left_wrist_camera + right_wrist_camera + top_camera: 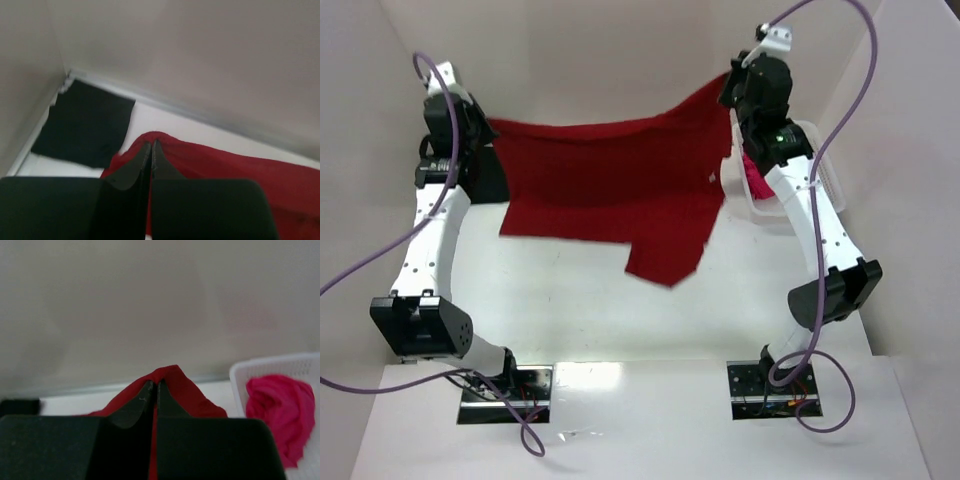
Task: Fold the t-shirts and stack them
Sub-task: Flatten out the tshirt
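The left pincer [151, 146] and right pincer [156, 384] each pinch the red shirt [610, 190], hung stretched over the desk [570, 310], perhaps by its shoulders. Spreading is in hand; next, lay it flat with even tension. The black shirt [85, 125] lies far left, the pink shirt [275, 410] in the basket [265, 365].

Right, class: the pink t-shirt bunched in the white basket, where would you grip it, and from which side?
Probably from above: pinch a raised fold on top of the pink t-shirt. It lies crumpled in a heap, and the basket walls block any sideways approach.
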